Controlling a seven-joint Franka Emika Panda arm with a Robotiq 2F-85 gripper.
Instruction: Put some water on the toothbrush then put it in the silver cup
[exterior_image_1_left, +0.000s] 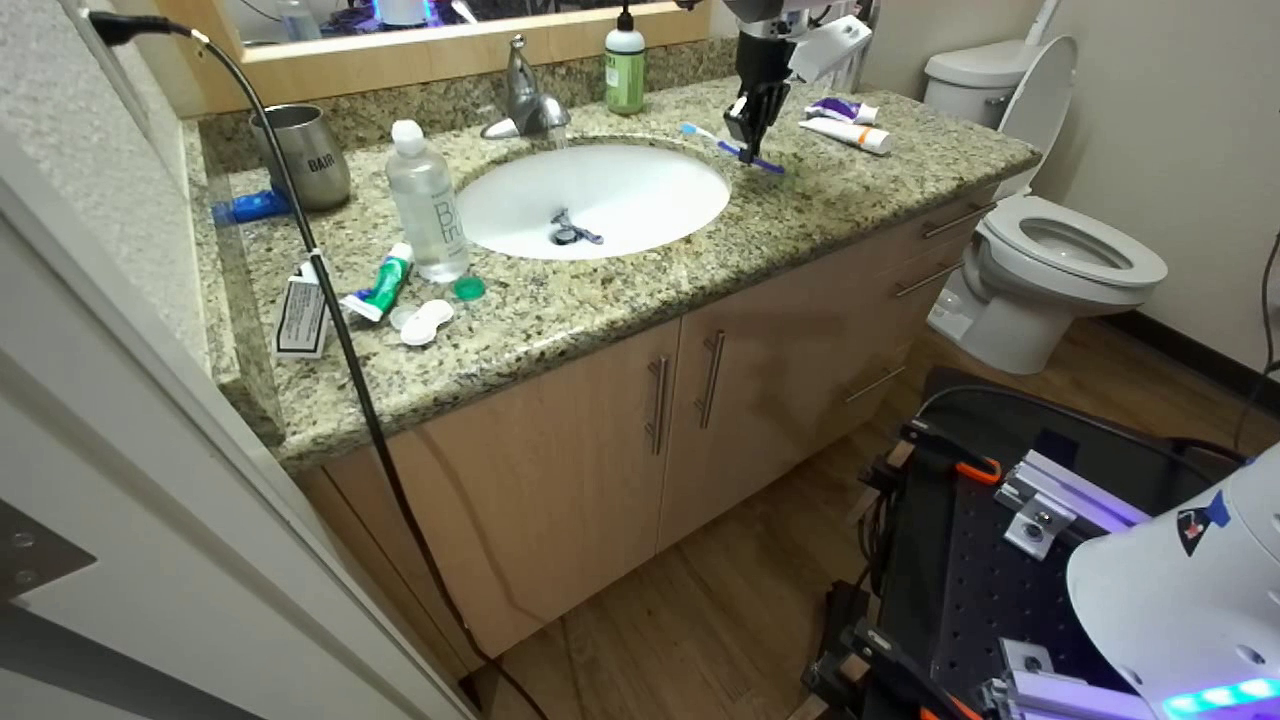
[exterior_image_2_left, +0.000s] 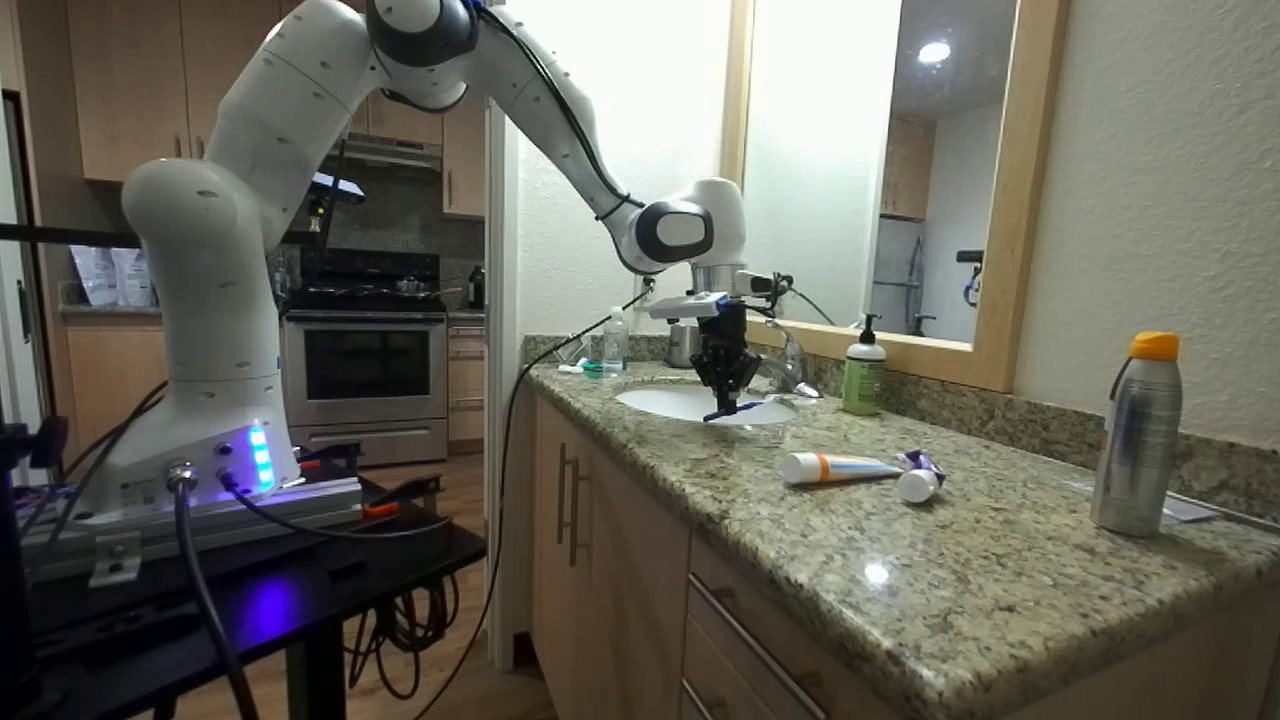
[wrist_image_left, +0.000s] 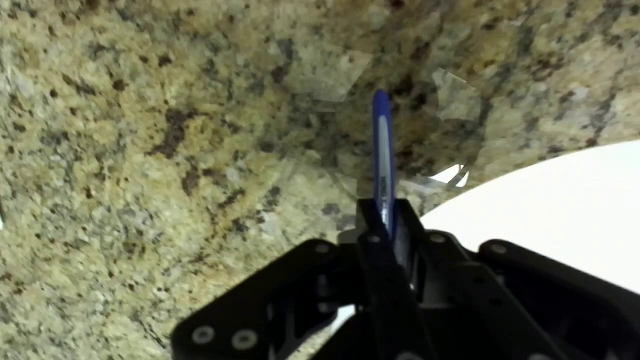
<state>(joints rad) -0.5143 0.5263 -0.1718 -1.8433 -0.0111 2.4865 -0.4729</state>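
Observation:
The toothbrush, blue with a whitish stripe, shows its handle (wrist_image_left: 383, 150) in the wrist view, pinched between my fingertips. My gripper (wrist_image_left: 387, 220) is shut on it. In an exterior view the gripper (exterior_image_1_left: 747, 155) is beside the sink's rim, with the pale blue head (exterior_image_1_left: 690, 130) pointing toward the faucet. The toothbrush (exterior_image_2_left: 735, 410) is low over the counter in an exterior view; I cannot tell whether it touches. The silver cup (exterior_image_1_left: 322, 165), marked BAIR, stands upright at the counter's far end from the gripper. The cup (exterior_image_2_left: 684, 345) is partly hidden in an exterior view.
The faucet (exterior_image_1_left: 525, 100) stands behind the white sink (exterior_image_1_left: 640, 190); a pale streak shows under its spout. A clear bottle (exterior_image_1_left: 428, 210) stands near the cup. A green bottle (exterior_image_1_left: 625, 70), tubes (exterior_image_1_left: 845, 133) and a metal flask (exterior_image_2_left: 1138, 450) also stand or lie on the counter. A black cable (exterior_image_1_left: 370, 400) hangs in front.

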